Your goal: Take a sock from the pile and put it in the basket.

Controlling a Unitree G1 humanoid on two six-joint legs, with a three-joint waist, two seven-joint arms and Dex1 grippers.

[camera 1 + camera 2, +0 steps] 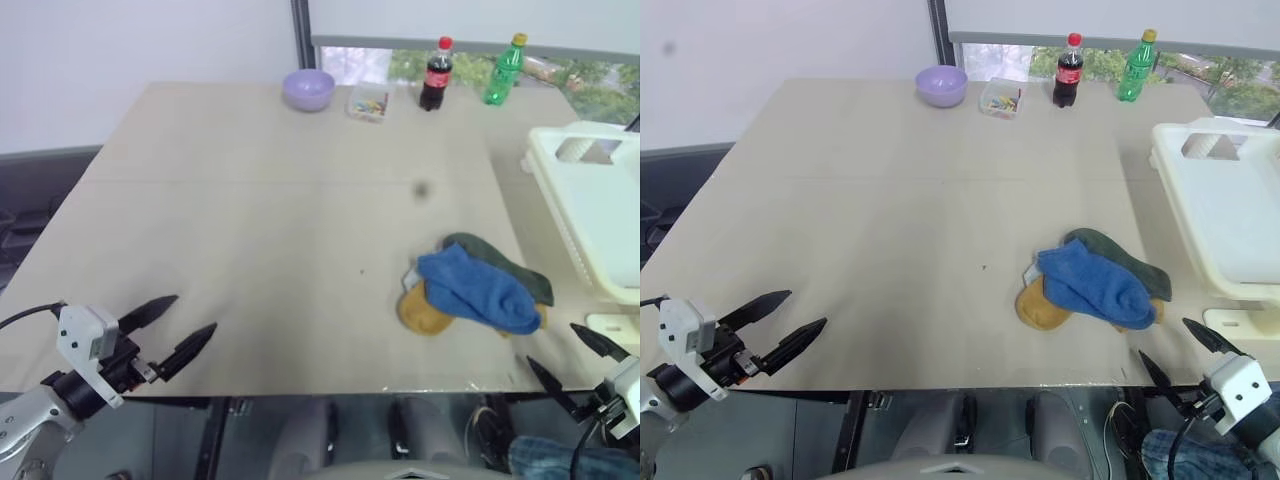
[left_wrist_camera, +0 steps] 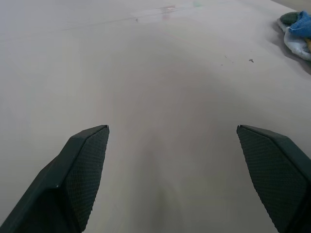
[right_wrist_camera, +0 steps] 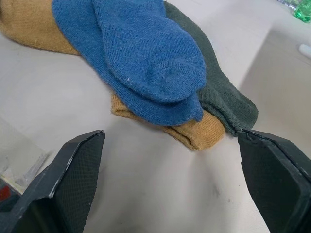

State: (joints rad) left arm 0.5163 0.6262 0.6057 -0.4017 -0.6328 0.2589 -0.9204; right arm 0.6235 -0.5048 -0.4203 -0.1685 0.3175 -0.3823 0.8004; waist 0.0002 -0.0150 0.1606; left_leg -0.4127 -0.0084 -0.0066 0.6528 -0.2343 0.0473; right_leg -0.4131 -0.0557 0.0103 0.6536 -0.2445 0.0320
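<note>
pile (image 1: 475, 288): three socks overlapped | right gripper (image 1: 565, 357), left gripper (image 1: 168, 332): our fingers apart, empty | risk: we snag several socks, miss basket (image 1: 590, 205)

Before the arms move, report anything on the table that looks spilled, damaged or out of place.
Nothing looks spilled or damaged. The heap of blue, mustard and dark green socks lies loosely overlapped near the table's front right edge, apart from the cream-white slotted plastic basket. A small dark spot seems to lie beyond them; it is a smudge on my left eye's lens.
</note>
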